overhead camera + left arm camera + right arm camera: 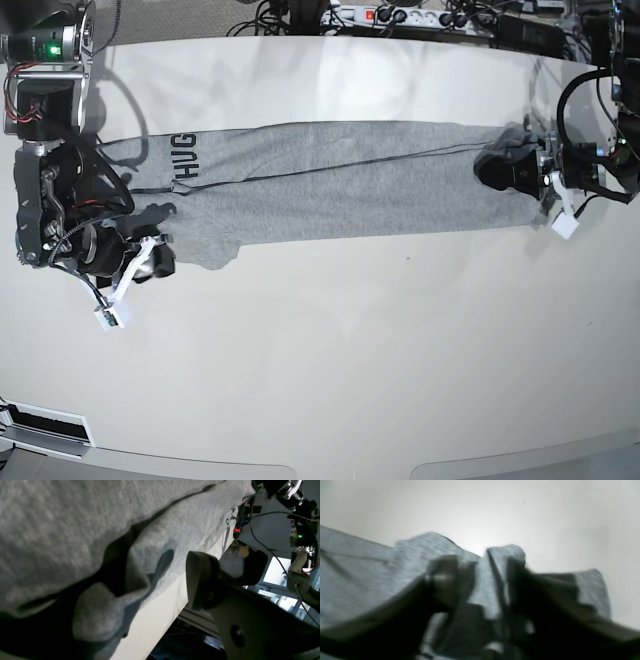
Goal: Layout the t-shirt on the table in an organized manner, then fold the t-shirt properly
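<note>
Left gripper (512, 168) fingers apart at one shirt end, right gripper (150, 262) fingers apart straddling bunched cloth at the other, one t-shirt (340, 190) stretched between, one table (330, 350).

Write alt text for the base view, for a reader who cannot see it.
A grey t-shirt lies stretched in a long band across a white table, black lettering near one end. The right gripper sits at that lettered end and the left gripper at the opposite end, both at the fabric's edge.
</note>
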Controlling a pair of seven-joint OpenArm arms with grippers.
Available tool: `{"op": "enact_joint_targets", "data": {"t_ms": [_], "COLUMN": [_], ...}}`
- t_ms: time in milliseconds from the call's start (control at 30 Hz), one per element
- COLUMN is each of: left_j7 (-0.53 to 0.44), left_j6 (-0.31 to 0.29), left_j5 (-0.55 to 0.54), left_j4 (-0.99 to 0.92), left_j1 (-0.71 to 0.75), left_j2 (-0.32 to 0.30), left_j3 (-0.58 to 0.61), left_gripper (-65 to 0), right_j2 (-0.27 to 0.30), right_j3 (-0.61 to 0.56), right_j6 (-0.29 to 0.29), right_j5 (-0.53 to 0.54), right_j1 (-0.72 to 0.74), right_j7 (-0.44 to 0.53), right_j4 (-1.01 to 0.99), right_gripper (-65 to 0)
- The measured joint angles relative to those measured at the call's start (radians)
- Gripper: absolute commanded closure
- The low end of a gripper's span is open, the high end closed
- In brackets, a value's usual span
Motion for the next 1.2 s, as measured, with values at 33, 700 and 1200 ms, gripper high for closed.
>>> {"op": "enact_joint_targets", "data": {"t_ms": [33, 700, 1200], "left_j7": [0.0, 0.0, 0.0], "left_j6": [0.0, 0.0, 0.0], "left_j5": [0.0, 0.0, 0.0], "left_j4": [0.0, 0.0, 0.0], "left_j1": [0.0, 0.0, 0.0], "left_j2": [0.0, 0.0, 0.0], "left_j3": [0.0, 0.0, 0.0], "left_gripper": [-35.2, -35.2, -35.1], "right_j2": [0.0, 0.021, 0.038], "right_j3": [0.0, 0.0, 0.0], "right_j6": [-0.043, 0.132, 0.019], "right_j5": [0.0, 0.064, 0.065], "right_j1": [-0.001, -0.013, -0.055], "right_j7": [-0.001, -0.064, -0.067], "right_j4": [0.0, 0.105, 0.155], "right_gripper": [-41.5, 0.0, -35.2]}}
